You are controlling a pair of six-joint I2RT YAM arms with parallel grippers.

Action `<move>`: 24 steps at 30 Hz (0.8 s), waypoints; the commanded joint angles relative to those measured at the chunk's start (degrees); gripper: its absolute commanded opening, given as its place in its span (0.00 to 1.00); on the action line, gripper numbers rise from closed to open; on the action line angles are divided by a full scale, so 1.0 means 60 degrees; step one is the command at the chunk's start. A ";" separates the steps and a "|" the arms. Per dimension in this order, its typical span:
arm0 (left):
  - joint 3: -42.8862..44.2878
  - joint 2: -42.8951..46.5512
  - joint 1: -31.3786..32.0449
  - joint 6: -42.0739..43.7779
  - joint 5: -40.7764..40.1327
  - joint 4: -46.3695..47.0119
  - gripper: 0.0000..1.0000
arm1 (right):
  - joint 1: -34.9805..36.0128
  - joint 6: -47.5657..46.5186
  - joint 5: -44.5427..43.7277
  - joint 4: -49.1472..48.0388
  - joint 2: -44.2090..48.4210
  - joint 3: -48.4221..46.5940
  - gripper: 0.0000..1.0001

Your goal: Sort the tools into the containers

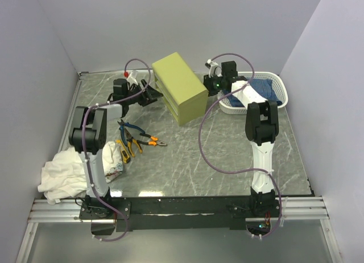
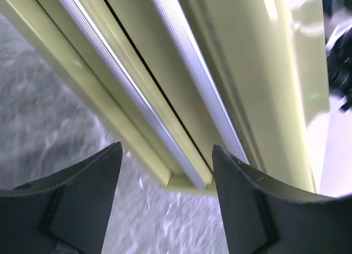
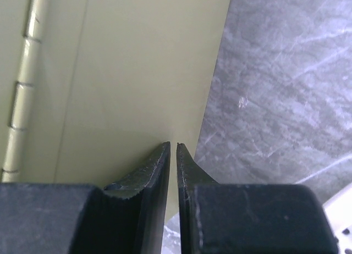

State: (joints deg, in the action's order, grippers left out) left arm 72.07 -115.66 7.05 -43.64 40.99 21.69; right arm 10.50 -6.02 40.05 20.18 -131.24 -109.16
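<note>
The olive cabinet [image 1: 179,87] stands at the back middle of the table, its drawers pushed in. Its drawer fronts [image 2: 137,72] with pale ribbed strips fill the left wrist view. My left gripper [image 1: 152,95] is at the cabinet's left face, open, with the cabinet's lower corner between its tips [image 2: 168,171] and nothing held. My right gripper [image 1: 211,84] is at the cabinet's right side, shut and empty, its tips [image 3: 173,147] against the flat hinged panel [image 3: 126,72]. Blue-handled pliers [image 1: 131,129], orange-handled pliers [image 1: 149,141] and yellow-handled tools [image 1: 123,150] lie on the table left of centre.
A crumpled white cloth [image 1: 62,175] lies at the near left by the left arm's base. A white basket [image 1: 282,95] holding blue fabric stands at the back right, right behind the right arm. Grey walls close in on three sides.
</note>
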 commanded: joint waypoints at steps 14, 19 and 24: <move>0.1084 -0.2360 0.0187 -0.3318 0.0961 0.3636 0.55 | 0.0344 -0.0564 0.0224 0.1118 0.1087 0.0382 0.19; 0.0776 -0.2126 0.0275 -0.3274 0.1019 0.3694 0.53 | 0.0344 -0.0462 0.0312 0.1104 0.0970 0.0352 0.19; 0.1419 -0.2593 0.0567 -0.3288 0.1151 0.3679 0.52 | 0.0344 -0.0403 0.0297 0.1045 0.0941 0.0250 0.19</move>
State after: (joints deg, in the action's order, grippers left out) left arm 76.95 -130.34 8.95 -62.83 45.78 40.10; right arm 10.55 -9.28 37.93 25.19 -129.43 -107.55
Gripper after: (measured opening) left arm 0.532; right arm 0.190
